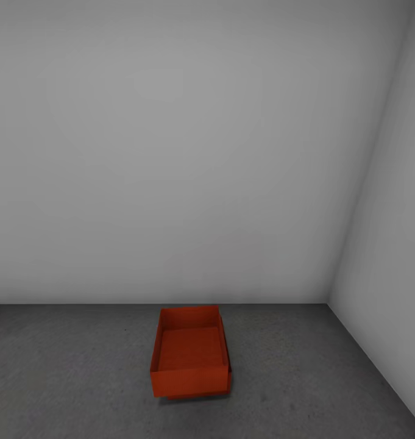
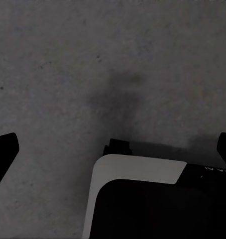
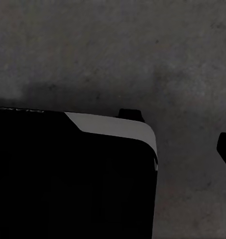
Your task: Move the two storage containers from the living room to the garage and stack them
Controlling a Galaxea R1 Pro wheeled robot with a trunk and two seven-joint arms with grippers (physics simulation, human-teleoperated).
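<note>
Where speckled concrete floor (image 1: 79, 378) spreads, boxy stacked storage containers (image 1: 190, 350).

Grey concrete floor (image 1: 329, 378), garage corner.
Stacked orange-red storage containers (image 1: 190, 352) sit on it, near the back wall.

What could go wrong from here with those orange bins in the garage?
The upper storage container sits slightly askew on the lower one, whose edge peeks out at one corner, so a nudge might shift it. Both stand near the wall, so a turning base could clip them.
</note>
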